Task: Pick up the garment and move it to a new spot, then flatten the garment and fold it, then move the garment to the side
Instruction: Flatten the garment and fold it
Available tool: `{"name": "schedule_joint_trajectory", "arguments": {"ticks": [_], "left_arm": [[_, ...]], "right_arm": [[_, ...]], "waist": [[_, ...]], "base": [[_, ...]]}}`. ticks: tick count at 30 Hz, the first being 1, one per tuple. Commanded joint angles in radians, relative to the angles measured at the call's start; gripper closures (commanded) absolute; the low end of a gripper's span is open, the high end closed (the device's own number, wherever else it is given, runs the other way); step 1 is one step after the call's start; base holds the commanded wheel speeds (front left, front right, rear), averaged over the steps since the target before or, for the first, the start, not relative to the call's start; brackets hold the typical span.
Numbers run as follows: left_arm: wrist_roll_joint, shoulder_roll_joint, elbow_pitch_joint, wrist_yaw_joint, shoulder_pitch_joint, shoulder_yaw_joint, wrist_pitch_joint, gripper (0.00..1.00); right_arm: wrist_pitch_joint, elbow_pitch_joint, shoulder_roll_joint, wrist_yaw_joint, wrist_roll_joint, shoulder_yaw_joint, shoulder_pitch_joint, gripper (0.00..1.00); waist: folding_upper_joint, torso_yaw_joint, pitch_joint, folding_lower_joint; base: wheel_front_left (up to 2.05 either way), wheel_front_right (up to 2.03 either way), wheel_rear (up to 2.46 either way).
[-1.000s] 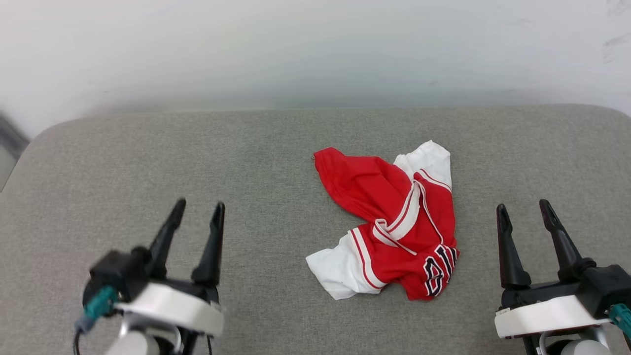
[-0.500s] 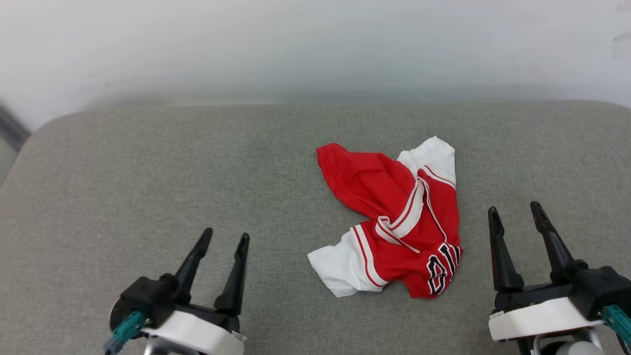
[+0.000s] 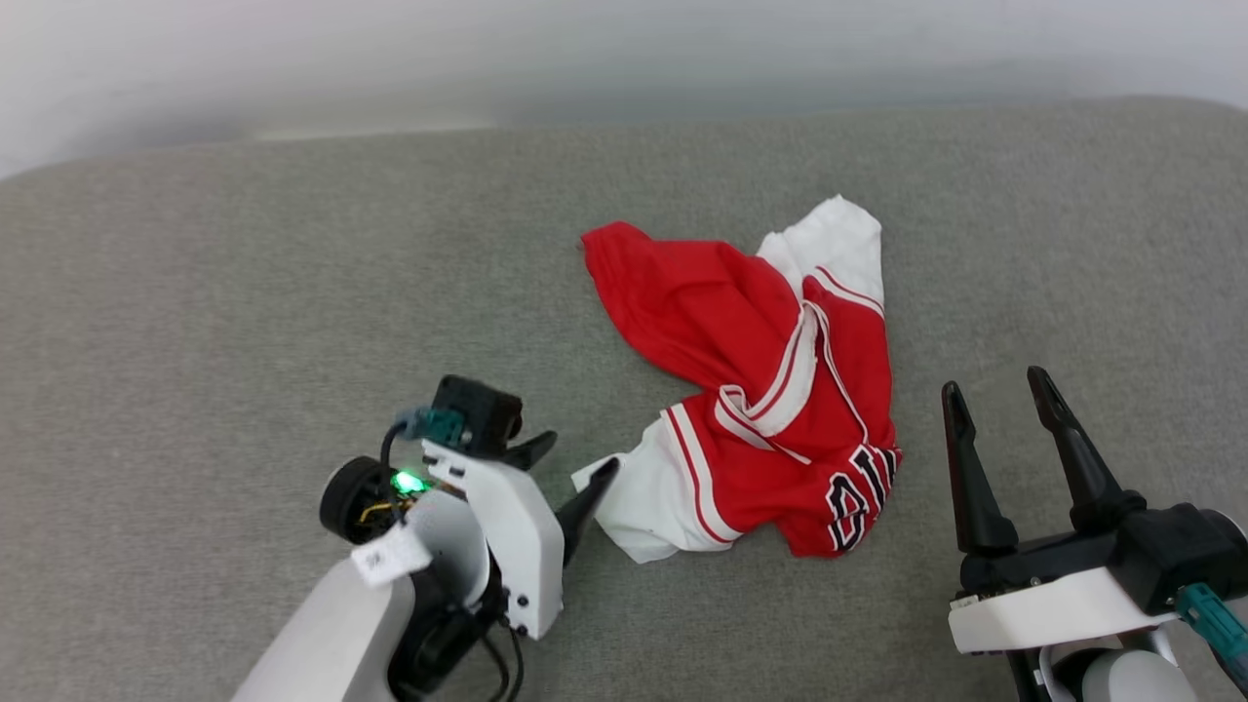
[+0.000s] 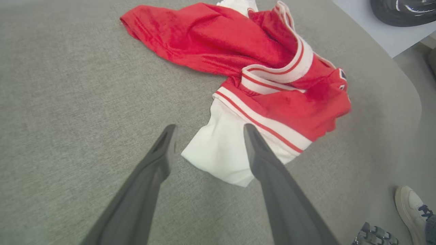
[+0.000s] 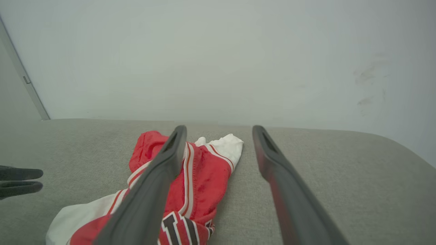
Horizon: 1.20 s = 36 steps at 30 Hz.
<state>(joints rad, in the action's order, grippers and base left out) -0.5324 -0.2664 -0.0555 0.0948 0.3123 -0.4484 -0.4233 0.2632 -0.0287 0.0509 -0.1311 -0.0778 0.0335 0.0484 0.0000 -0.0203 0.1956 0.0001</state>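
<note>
Swinging inward, the left claw (image 3: 582, 453) now reaches the near white sleeve of the crumpled red jersey garment (image 3: 770, 390), fingers spread apart. The right claw (image 3: 993, 380) hangs beside the garment, also apart, so pickup looks imminent.

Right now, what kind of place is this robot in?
Probably an indoor practice room: a grey fabric-covered padded surface by a plain white wall, with one crumpled red-and-white jersey shirt on it.

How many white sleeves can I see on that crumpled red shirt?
2. The near sleeve lies by the left hand; the far sleeve sticks out at the far edge of the jersey. Folds may hide more.
</note>
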Motion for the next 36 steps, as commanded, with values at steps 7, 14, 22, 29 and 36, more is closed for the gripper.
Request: {"name": "schedule_joint_trajectory", "arguments": {"ticks": [7,14,22,29,36], "left_arm": [[0.023,-0.014,-0.083,-0.045,0.066,-0.047,-0.176,0.00],[0.037,-0.020,-0.160,-0.057,0.059,-0.077,-0.224,0.67],[0.047,-0.029,-0.179,-0.060,0.047,-0.048,-0.109,1.00],[0.049,-0.035,-0.149,-0.096,0.039,0.051,0.134,1.00],[0.022,-0.073,-0.120,-0.162,-0.026,0.194,0.328,1.00]], "right_arm": [[0.002,-0.009,-0.001,0.001,-0.004,-0.001,0.039,0.00],[0.002,-0.007,-0.001,0.001,-0.012,0.006,0.045,0.00],[0.002,0.005,-0.001,0.001,-0.015,0.001,0.043,0.00],[0.002,0.018,-0.001,0.001,-0.007,-0.005,0.026,0.00],[0.002,0.029,-0.001,0.001,-0.009,-0.012,0.013,0.00]], "waist": [[0.0000,-0.064,0.083,-0.0001],[0.0000,-0.082,0.106,-0.0001],[0.0000,-0.062,0.087,-0.0001],[0.0000,-0.020,0.034,-0.0001],[0.0000,0.007,-0.007,-0.0001]], "base": [[0.00,0.00,0.00],[0.00,0.00,0.00],[0.00,0.00,0.00],[0.00,0.00,0.00],[0.00,0.00,0.00]]}}
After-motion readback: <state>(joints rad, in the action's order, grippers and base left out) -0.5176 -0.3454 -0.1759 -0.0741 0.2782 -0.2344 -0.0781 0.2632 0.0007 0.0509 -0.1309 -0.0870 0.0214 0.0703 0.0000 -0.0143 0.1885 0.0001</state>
